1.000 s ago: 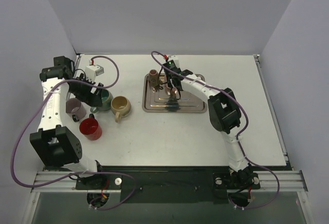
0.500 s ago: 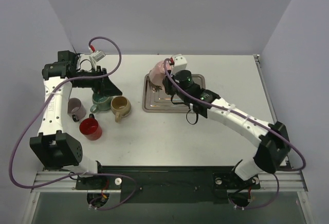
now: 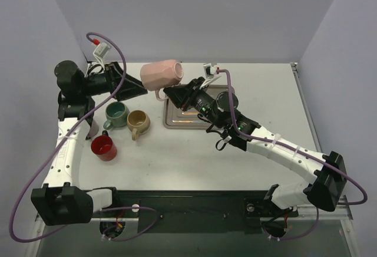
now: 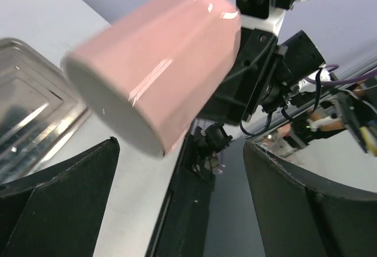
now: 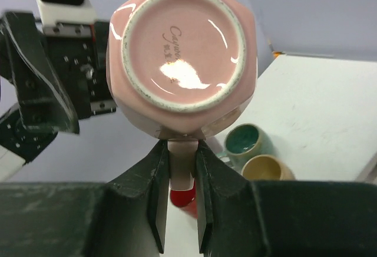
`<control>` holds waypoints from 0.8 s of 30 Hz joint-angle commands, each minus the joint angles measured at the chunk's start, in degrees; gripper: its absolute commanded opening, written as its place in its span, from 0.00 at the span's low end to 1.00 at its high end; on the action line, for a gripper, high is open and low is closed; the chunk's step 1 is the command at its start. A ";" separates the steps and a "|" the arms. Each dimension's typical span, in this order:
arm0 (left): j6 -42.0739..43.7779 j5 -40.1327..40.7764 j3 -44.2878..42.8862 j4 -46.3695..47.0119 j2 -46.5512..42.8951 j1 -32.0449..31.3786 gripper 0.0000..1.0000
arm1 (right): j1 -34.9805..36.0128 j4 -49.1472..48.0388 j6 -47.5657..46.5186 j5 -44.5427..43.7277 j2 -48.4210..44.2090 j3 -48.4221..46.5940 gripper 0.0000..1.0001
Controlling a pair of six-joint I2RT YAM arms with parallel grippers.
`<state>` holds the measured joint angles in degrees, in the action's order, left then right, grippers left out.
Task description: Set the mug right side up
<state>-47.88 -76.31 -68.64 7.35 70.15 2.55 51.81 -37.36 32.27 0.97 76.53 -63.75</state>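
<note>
**Three Cups and a Tray Share White Table**

A white table (image 3: 265, 104) carries a metal tray (image 3: 178, 119) at its far centre. Left of it, a teal mug (image 3: 116, 112) and a tan mug (image 3: 139, 119) stand upright, just beside each other. A red cup (image 3: 103, 146) sits nearer, toward the left edge.

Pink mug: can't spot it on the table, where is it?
Top view: the pink mug is airborne, sideways, its handle in the right gripper, over the far-left corner of the tray.

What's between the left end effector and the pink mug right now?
Nothing visible. The pink hexagonal ceramic mug hangs in open air directly ahead of the open left end effector. The right end effector holds it from the opposite side.
</note>
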 commanded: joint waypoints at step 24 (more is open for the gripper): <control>62.44 37.57 -24.26 -72.43 1.40 -6.41 0.00 | -2.68 26.97 -8.00 -0.60 6.79 -10.78 0.78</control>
<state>-28.16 -65.39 -82.94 -21.91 71.33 0.40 50.17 -25.85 35.57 8.54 84.53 -71.07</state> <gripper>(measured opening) 0.187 0.742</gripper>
